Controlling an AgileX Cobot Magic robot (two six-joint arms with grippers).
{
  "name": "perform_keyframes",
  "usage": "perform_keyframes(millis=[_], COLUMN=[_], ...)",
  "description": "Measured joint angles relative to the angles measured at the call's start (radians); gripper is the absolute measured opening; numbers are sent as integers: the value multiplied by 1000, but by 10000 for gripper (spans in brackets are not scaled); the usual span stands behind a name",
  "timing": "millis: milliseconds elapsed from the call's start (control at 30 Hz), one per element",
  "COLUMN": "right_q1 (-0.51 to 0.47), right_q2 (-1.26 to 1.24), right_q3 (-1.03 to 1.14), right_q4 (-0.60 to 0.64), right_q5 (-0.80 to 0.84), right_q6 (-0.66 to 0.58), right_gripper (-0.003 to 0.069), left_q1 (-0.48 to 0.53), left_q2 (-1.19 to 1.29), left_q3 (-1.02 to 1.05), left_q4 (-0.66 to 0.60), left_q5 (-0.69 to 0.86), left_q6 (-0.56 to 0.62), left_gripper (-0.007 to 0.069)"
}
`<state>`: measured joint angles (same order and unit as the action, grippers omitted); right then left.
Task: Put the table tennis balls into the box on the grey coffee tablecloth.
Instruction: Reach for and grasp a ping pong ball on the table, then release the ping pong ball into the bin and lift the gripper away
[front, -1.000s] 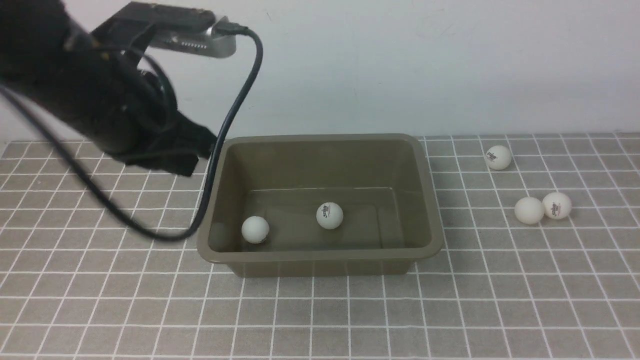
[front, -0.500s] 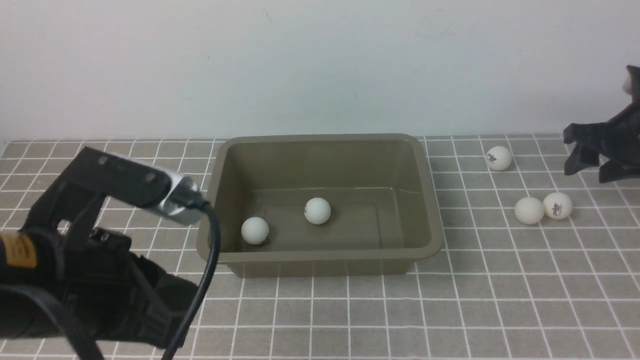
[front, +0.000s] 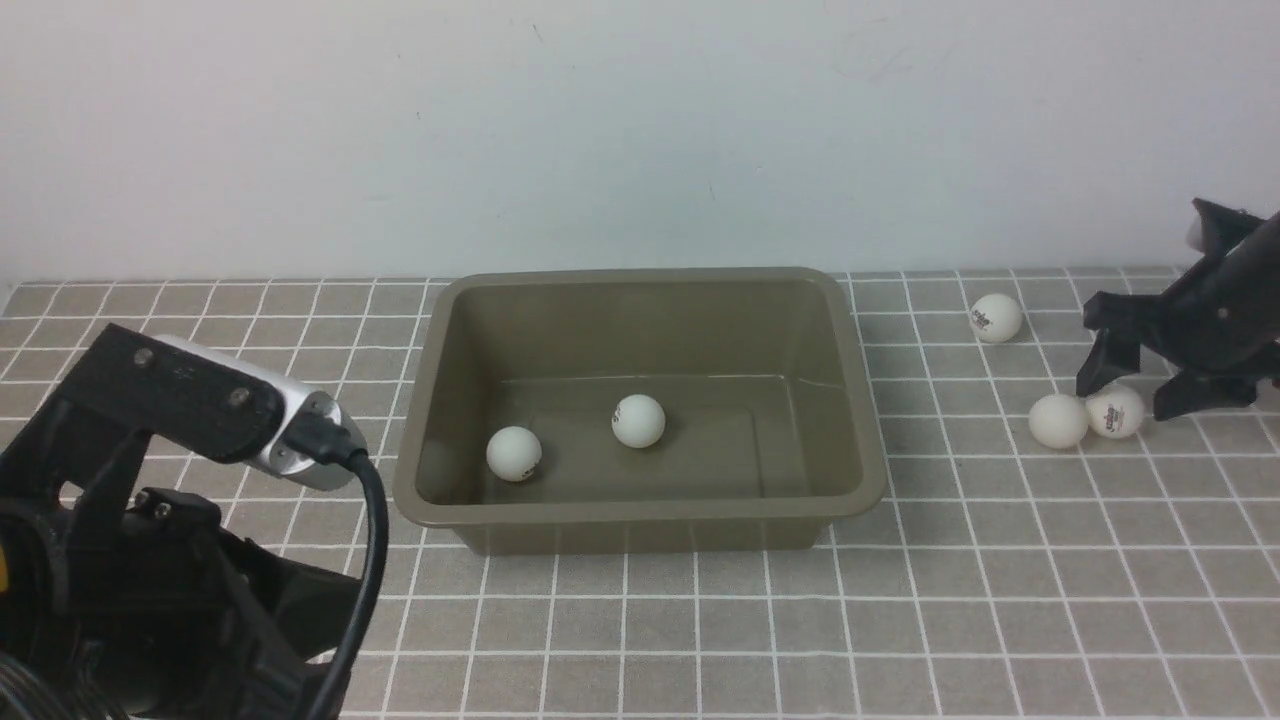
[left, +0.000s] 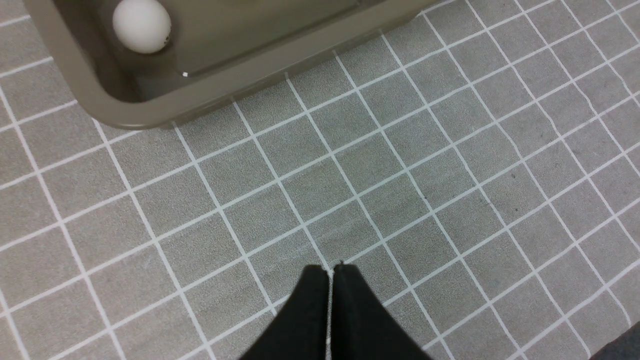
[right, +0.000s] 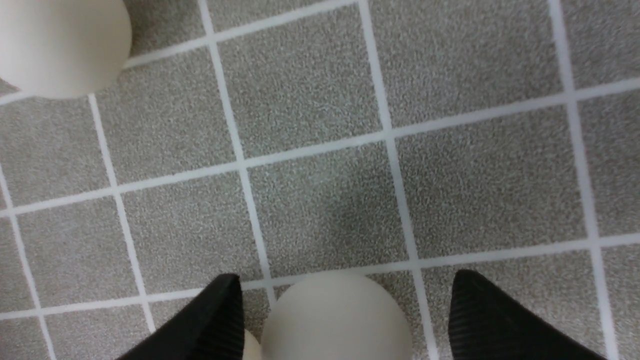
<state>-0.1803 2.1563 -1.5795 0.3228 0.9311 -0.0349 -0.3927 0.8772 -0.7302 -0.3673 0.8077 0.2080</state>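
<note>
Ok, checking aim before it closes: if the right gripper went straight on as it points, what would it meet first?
Likely the table tennis ball lying between the open jaws of the right gripper, then the tablecloth beneath; how near it is I cannot tell.

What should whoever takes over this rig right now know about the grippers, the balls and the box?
Left gripper: shut, empty, over the tablecloth near the box.
Right gripper: open, fingers either side of one ball on the cloth.
Done: two balls lie in the box.
Left: that ball, its neighbour and a farther ball, all right of the box.
</note>
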Motion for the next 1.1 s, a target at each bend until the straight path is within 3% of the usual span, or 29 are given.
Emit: perform_keyframes(millis=[33, 133, 333, 467, 600, 767, 867, 1033, 1100], right_q1=[0, 0, -7, 36, 227, 430, 484, 492, 468], right_q2=[1, 7, -50, -161, -215, -162, -131, -131, -145], right_q3=[0, -5, -141, -230, -253, -248, -247, -247, -247], right_q4=[0, 8, 18, 145, 246, 234, 194, 151, 99], right_q5=[0, 2, 146, 234, 231, 185, 137, 82, 108], right_q6=[0, 10, 23, 35, -40, -92, -82, -65, -51], right_gripper=[479, 344, 357, 357, 357, 357, 409, 570, 575], left_q1=[0, 0, 0, 0, 0, 0, 0, 0, 0], left_q2=[0, 0, 0, 0, 0, 0, 0, 0, 0], left_q3=[0, 0, 0, 0, 0, 0, 0, 0, 0], left_q4=[0, 5, 14, 14, 14, 14, 14, 14, 17], left_q5=[0, -9, -14, -4, -14, -27, -26, 8, 18], left_q6=[0, 3, 3, 3, 3, 3, 3, 3, 5], left_gripper=[-5, -5, -5, -5, -5, -5, -5, -5, -5])
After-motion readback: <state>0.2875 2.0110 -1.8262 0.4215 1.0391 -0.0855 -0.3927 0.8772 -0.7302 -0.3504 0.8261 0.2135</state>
